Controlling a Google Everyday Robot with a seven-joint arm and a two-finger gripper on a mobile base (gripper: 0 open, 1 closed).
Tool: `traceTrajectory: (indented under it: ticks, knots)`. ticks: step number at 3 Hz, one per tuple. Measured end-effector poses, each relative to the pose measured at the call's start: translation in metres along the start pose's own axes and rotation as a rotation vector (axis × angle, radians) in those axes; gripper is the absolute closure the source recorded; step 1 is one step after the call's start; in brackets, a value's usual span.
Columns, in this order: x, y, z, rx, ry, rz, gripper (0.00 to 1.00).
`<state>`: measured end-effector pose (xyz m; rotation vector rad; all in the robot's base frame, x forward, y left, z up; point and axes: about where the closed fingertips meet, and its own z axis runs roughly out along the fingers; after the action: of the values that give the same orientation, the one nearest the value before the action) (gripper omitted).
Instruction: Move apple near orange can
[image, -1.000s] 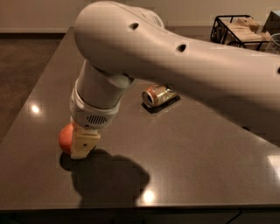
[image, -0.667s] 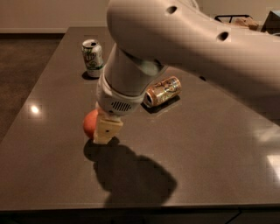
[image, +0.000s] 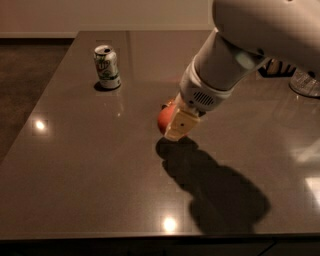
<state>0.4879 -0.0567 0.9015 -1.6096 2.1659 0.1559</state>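
Note:
The red-orange apple (image: 163, 120) is held in my gripper (image: 172, 125), just above the dark table (image: 90, 170); its shadow falls on the table right below. One cream finger (image: 179, 125) covers the apple's right side. The white arm comes down from the upper right. The orange can is almost wholly hidden behind the gripper and wrist; only a small copper-toned sliver (image: 168, 104) shows just above the apple, and I cannot tell if they touch.
A white-and-green can (image: 107, 66) stands upright at the back left of the table. A dark basket (image: 277, 67) and a clear object (image: 305, 84) sit at the far right, partly behind the arm.
My gripper has carried the apple to the right across the table, from the front left to the spot where the orange can lies. The arm now covers that can.

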Motion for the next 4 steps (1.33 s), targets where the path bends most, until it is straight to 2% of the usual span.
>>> traceTrajectory:
  ticks: [1, 2, 4]
  knots:
    - [0.039, -0.029, -0.013, 0.052, 0.013, 0.119, 1.0]
    - [0.066, -0.049, -0.015, 0.09, 0.016, 0.203, 0.98]
    - [0.079, -0.065, 0.0, 0.092, -0.014, 0.263, 0.53]
